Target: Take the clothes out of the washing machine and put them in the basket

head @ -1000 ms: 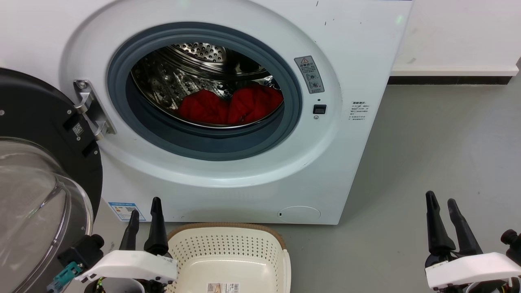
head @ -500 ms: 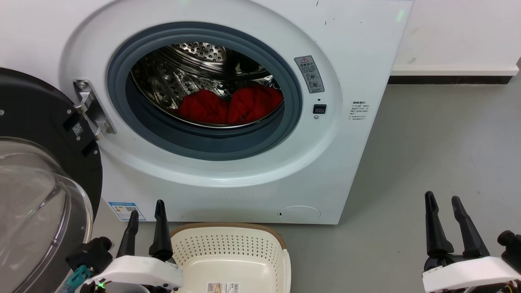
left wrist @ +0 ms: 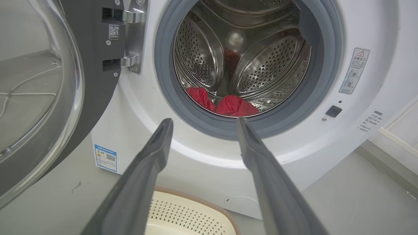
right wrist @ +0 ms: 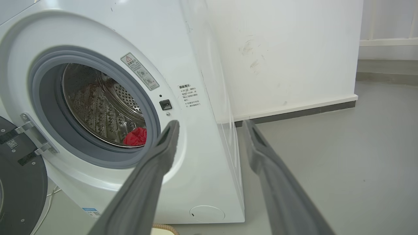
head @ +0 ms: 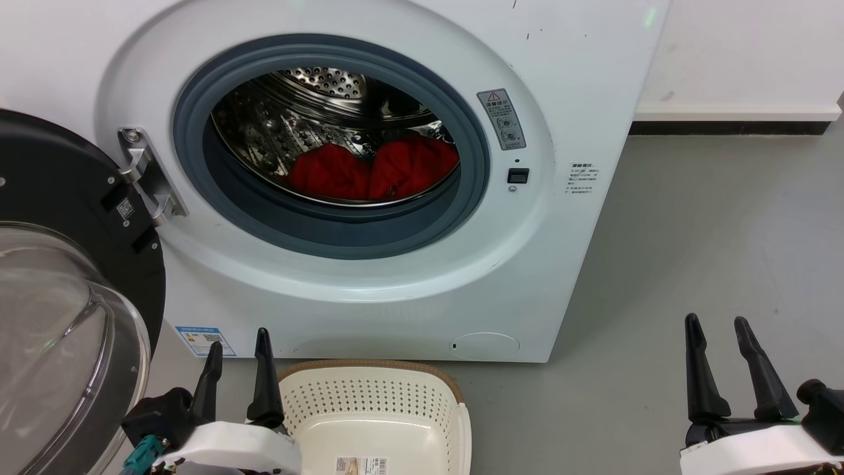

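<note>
Head view: the washing machine (head: 580, 66) stands on the grey floor (head: 692, 251), and its door (head: 59, 171) is swung wide open to the left. The clothes (head: 372, 173) lie as two red heaps at the bottom of the steel drum (head: 297, 125), behind the grey rubber ring (head: 343, 227). The basket (head: 369, 367) sits on the floor just before the machine, below the porthole. The left hand (head: 239, 338) is at the lower left, just beside the basket's left rim. It is released, with nothing in its grasp. The right hand (head: 716, 318) is at the lower right, over bare floor and well apart from the machine, also released and empty.

Left wrist view: the fingers (left wrist: 147, 169) point towards the porthole with a wide gap between them. The red clothes are low in the drum, just above one fingertip in the picture. A part of the basket's brown rim shows low between the fingers.

Right wrist view: the fingers are spread. A small piece of red cloth shows in the drum, near the ring. To the right of the machine are a white wall (right wrist: 287, 58) and the floor.
</note>
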Available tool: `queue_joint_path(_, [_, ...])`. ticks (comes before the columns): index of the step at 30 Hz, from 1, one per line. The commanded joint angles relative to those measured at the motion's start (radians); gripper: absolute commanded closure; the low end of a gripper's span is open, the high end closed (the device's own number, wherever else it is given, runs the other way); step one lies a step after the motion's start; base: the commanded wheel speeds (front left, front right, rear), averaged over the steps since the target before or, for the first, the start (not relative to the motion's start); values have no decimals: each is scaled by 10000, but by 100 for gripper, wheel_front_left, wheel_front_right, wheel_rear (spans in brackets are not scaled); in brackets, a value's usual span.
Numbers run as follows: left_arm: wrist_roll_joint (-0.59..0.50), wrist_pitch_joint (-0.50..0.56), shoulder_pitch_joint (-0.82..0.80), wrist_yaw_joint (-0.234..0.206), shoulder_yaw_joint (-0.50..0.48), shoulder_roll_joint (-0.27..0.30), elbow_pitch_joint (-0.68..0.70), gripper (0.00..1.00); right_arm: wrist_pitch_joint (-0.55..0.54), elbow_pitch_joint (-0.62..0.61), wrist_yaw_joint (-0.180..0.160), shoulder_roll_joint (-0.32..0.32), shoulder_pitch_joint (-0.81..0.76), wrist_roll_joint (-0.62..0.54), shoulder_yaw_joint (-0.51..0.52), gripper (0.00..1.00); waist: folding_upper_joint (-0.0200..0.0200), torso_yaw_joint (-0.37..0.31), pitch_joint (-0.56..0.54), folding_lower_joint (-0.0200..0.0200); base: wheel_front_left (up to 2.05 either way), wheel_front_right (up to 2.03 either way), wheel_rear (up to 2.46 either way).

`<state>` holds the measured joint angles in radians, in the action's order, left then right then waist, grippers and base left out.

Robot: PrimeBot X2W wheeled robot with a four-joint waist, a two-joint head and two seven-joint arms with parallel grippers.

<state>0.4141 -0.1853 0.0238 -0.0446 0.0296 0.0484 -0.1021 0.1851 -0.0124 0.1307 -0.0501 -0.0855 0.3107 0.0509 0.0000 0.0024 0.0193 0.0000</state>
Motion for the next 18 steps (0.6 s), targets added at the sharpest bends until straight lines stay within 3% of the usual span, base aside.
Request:
queue_joint_path(1, [-183,-82,35,-30,31,23,40,0,78,-140,0,-6,-70,-219,-20,0,0,-1,1,0,0,0,0])
queue_joint_path(18, [-1410,-429,163,-33,121,23,-140,0,446,-321,-1,-3,-378,-1607,-109,0,0,3,16,0,0,0,0])
